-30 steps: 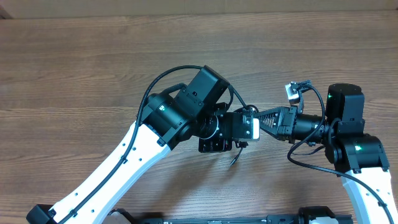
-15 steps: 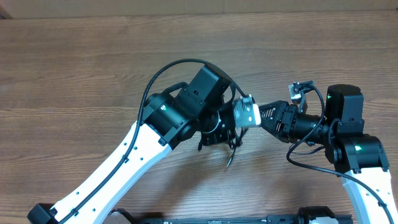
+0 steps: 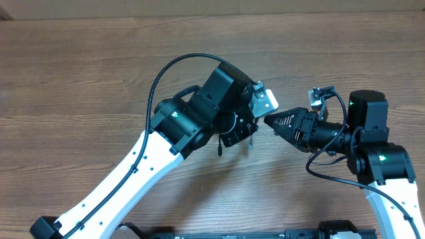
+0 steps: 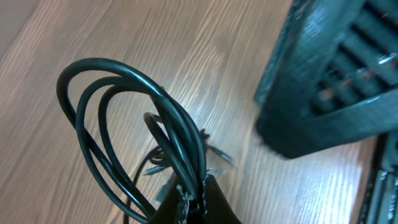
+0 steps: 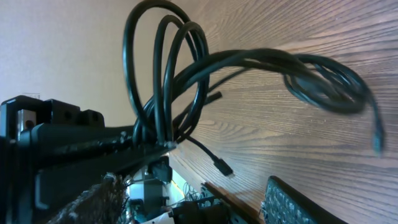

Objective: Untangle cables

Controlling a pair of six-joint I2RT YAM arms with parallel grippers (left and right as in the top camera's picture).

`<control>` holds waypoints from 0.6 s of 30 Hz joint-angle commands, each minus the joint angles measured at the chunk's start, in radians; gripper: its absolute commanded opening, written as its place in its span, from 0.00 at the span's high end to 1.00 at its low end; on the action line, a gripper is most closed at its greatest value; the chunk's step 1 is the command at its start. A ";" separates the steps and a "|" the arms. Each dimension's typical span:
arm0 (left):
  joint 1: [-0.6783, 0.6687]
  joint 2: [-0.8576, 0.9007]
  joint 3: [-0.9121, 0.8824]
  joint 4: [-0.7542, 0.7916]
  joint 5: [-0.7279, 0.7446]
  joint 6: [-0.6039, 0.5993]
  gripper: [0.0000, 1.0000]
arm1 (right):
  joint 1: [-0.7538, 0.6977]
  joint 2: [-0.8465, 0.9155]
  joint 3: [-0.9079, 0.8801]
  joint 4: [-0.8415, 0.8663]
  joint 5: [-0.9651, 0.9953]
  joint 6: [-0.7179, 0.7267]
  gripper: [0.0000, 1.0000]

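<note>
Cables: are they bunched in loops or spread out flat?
Bunched: the cables curl in several loops, pinched in the left gripper.

Looks like a robotics lab or test bench. Points that way: two white-and-black robot arms, the left arm [image 3: 133,172] and the right arm [image 3: 392,189], mounted at the near edge of a plain wood-grain table [image 3: 80,66]. Green indicator lights [image 3: 351,101] glowing on the right arm's black joint housing. Thick black wiring [image 3: 164,72] strung openly along the left arm. A small camera module [image 3: 321,95] fixed beside the right wrist. Thin black cables [image 4: 112,106] looped above the bare tabletop as the working material. In the right wrist view, blurred hardware [image 5: 161,199] along the table's edge, too unclear to name.
</note>
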 commanded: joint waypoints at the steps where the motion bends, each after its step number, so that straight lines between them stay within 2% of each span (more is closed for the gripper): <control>1: -0.007 0.003 0.022 0.019 0.078 -0.020 0.96 | -0.002 -0.003 0.023 0.000 -0.001 0.001 0.31; 18: -0.010 0.030 0.022 0.021 0.246 -0.020 0.96 | -0.002 -0.003 0.023 0.050 0.000 0.000 0.45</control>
